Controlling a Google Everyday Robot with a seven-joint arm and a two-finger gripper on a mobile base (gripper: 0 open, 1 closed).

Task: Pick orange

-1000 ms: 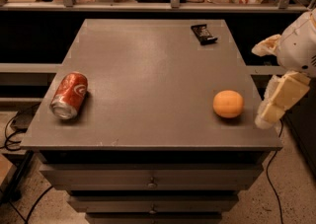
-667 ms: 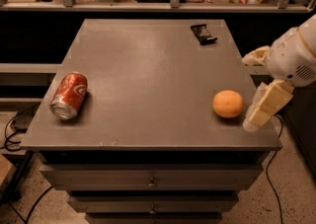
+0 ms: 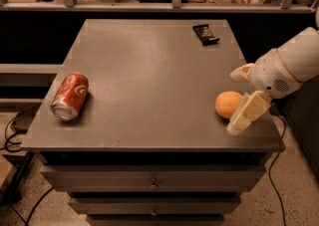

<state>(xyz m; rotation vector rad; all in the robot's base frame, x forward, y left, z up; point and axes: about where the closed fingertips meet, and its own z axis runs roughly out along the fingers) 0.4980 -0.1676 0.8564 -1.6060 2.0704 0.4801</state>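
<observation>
Item inspected: the orange [image 3: 228, 104]. It rests on the grey surface [image 3: 149, 70], close to the right edge and toward the front right corner. It sits upright on its base and appears undamaged.

End effector [image 3: 234, 101]: positioned at the right edge of the surface, reaching in from the right on a white arm [image 3: 294, 63]. Its two pale fingers [image 3: 249, 112] are spread apart and hold nothing. The nearer finger slants down to the left, toward the front edge, and lies just beside the right side of the orange; whether it touches the peel cannot be told. The farther finger sits above and behind the fruit, apart from it. The orange appears in the gap between the two fingertips.

Other items on the surface: a red soda can [image 3: 70, 95] lies on its side near the left edge, toward the front left corner, well apart from the orange. A dark snack bar [image 3: 206, 34] lies flat near the back right corner.

Below the surface: a stack of drawers [image 3: 153, 182]. Dark cables [image 3: 10, 130] lie on the floor to the left.
</observation>
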